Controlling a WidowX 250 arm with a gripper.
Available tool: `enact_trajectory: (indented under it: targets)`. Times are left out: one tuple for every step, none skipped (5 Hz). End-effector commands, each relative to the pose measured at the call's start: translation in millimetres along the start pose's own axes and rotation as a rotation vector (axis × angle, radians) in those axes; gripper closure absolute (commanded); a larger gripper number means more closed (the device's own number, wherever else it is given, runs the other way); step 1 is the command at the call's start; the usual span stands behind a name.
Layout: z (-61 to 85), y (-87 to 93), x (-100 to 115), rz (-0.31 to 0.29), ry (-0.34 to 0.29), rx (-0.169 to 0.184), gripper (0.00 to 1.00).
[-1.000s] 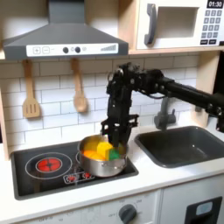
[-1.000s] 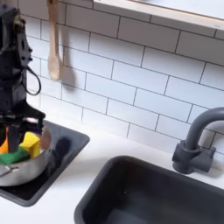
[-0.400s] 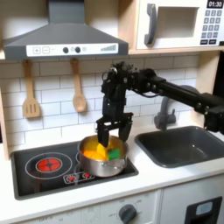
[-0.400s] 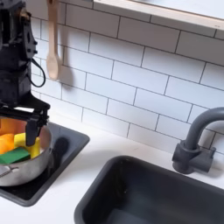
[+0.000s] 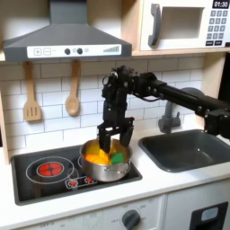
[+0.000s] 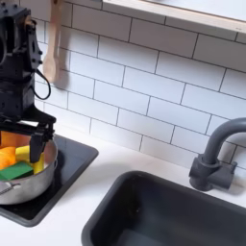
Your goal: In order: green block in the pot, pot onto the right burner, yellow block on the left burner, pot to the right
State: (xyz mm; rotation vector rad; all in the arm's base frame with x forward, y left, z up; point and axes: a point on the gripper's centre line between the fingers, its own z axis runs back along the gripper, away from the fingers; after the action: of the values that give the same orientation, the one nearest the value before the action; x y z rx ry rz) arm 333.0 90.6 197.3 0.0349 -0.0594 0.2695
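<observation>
Two wooden utensils (image 5: 51, 92) hang on white tile beside a dark sink (image 5: 186, 148) and faucet (image 6: 216, 154).

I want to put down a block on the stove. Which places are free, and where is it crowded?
Free: the left burner with red rings, between the stove's left edge and the pot. Also the white counter between stove and sink. Crowded: the pot, holding yellow, green and orange pieces, with the open claw above it.

pots 1 (image 5: 105, 165) | green blocks 1 (image 6: 16, 172) | yellow blocks 1 (image 6: 21, 154) | wooden utensils 2 (image 5: 31, 93) (image 5: 73, 86)
</observation>
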Motion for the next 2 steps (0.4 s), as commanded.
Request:
enact_trajectory:
  targets:
    - [-6.0,0.5,10.1,0.008,0.005,0.004,0.0]
    - [-9.7,1.4,13.5,0.01,0.006,0.008,0.0]
